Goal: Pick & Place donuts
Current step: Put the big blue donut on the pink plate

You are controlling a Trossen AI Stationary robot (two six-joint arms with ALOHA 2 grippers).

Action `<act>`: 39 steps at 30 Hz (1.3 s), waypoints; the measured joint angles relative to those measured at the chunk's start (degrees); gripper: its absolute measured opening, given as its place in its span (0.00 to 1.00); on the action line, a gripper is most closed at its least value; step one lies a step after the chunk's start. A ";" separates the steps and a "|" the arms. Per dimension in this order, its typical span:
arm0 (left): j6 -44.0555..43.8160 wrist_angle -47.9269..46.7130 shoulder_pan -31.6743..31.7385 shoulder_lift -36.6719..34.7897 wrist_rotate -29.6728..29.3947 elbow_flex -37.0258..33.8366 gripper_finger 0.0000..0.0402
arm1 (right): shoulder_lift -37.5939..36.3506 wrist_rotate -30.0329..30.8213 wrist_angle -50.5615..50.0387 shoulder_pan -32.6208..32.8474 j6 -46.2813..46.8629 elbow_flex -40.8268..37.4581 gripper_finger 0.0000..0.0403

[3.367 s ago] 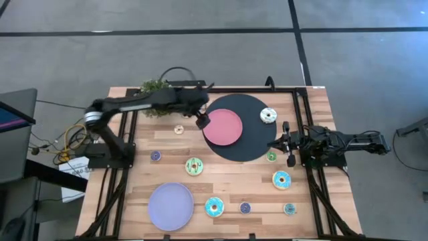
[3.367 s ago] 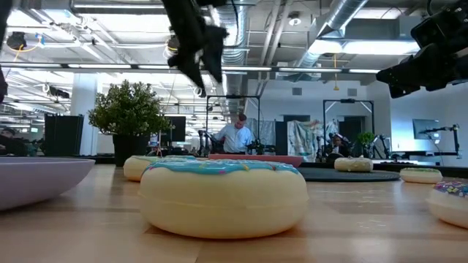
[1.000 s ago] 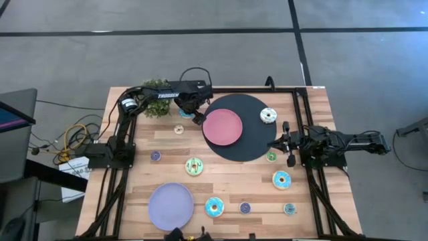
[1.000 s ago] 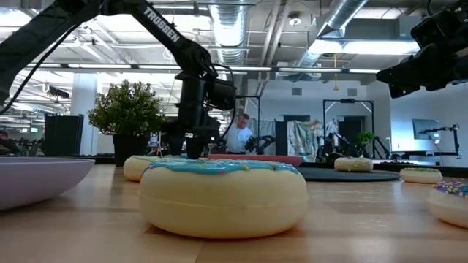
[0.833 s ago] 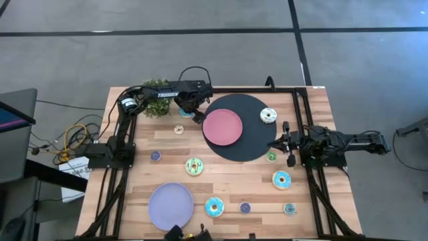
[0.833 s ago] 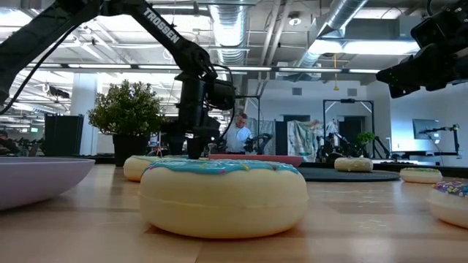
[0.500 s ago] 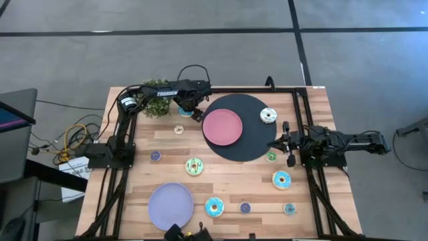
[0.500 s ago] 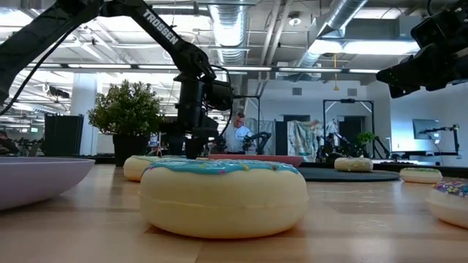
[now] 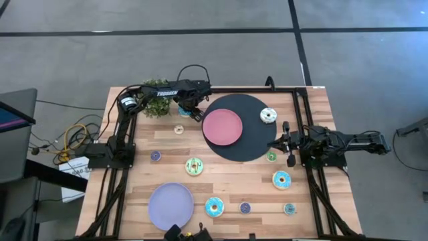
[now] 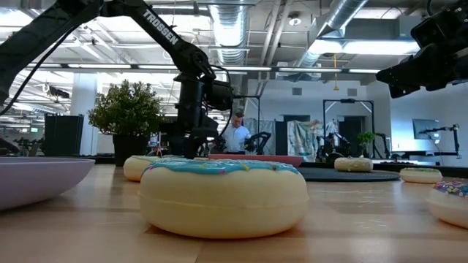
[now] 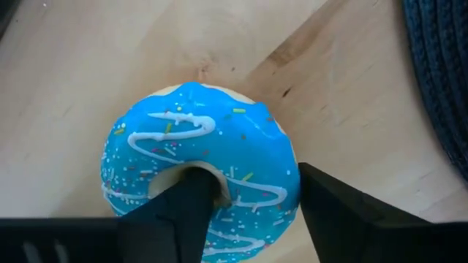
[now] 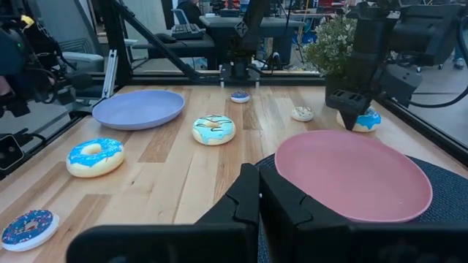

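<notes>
My left gripper (image 9: pixel 195 114) is down at the table near the far edge, between the plant and the pink plate (image 9: pixel 223 127), over a blue-iced donut (image 11: pixel 212 153). It is open: one finger (image 11: pixel 191 197) stands in the donut's hole and the other (image 11: pixel 325 197) outside its rim. My right gripper (image 9: pixel 289 150) waits shut at the black mat's right edge, holding nothing. Other donuts lie flat on the table: a white one (image 9: pixel 268 116) on the mat, a green one (image 9: pixel 194 166), two blue ones (image 9: pixel 281 179) (image 9: pixel 214 207) and several coin-sized ones. My left gripper comes at the blue donut from above, pointing down, with the ring's wall (image 11: pixel 256 175) between its two fingers. The donut lies flat on the wood. I cannot tell whether the fingers touch it.
A lavender plate (image 9: pixel 170 206) sits near the table's near-left corner. A potted plant (image 9: pixel 155 87) stands at the far edge just left of my left gripper. The black round mat (image 9: pixel 251 100) lies under the pink plate. Metal frame rails run along both sides.
A few seconds ago my left gripper hung above the pink plate's left edge; it has since moved toward the far edge and come down over the blue donut. In the last second it has barely shifted. My right arm has kept still.
</notes>
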 joint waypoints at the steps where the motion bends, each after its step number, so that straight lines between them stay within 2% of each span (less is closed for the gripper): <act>1: 0.31 0.00 0.00 0.00 0.00 0.00 0.44 | -0.02 0.00 0.00 0.01 0.00 -0.02 0.00; 9: 0.55 -0.24 0.00 -0.02 0.02 0.00 0.37 | -0.01 0.00 -0.01 -0.01 -0.02 -0.02 0.00; 20: 0.44 -1.10 -0.32 -0.02 0.09 0.59 0.37 | -0.02 0.00 -0.01 0.00 -0.02 -0.01 0.00; 31: 1.77 -6.91 -2.31 -0.07 -1.58 10.14 0.37 | -0.02 -0.01 -0.01 0.00 -0.02 0.00 0.00; 39: 1.97 -6.12 -11.56 -0.11 -1.96 17.13 0.37 | -0.02 0.00 -0.01 0.01 -0.01 0.00 0.00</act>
